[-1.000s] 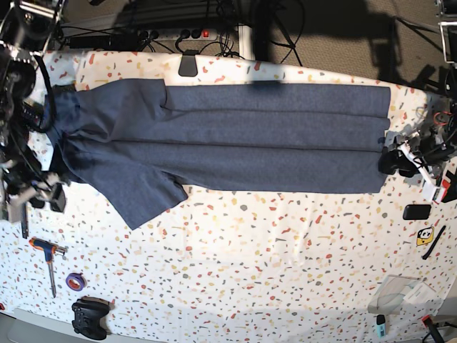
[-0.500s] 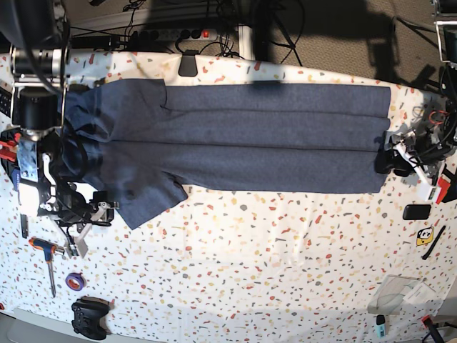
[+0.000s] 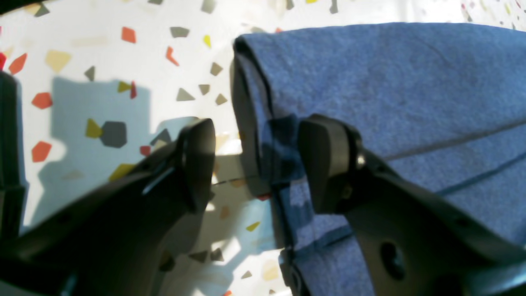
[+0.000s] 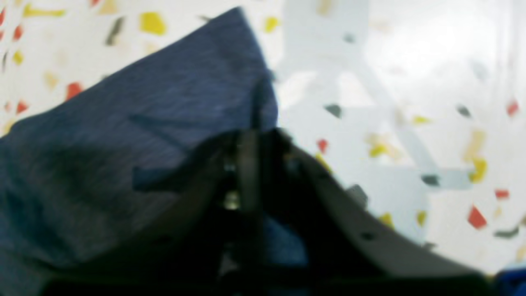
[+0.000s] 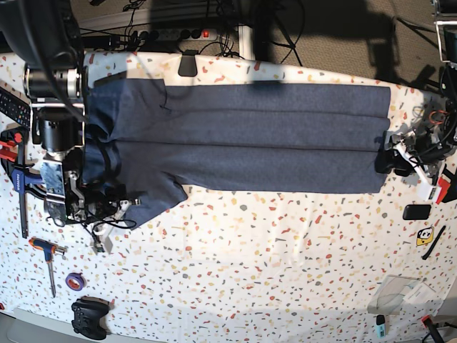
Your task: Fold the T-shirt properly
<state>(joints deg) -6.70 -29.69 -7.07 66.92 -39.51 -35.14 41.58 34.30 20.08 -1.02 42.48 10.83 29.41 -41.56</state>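
Pincer on the right (image 4: 246, 164) was clamped on the T-shirt's (image 5: 243, 139) sleeve corner; the left pincer (image 3: 254, 164) stood wide at the hem. On the tabletop (image 5: 285, 271), folding the sleeve in with the right pincer alone seemed wisest.

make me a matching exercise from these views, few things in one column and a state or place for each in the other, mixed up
Things:
1. left gripper
2. right gripper
3. T-shirt
4. game controller

States or places:
A. lies long and flat across the table
B. shut on the sleeve corner
C. near the bottom left corner of the base view
D. open, one finger on each side of the shirt's folded edge

Pairs: 1-D, 2-B, 3-A, 4-C
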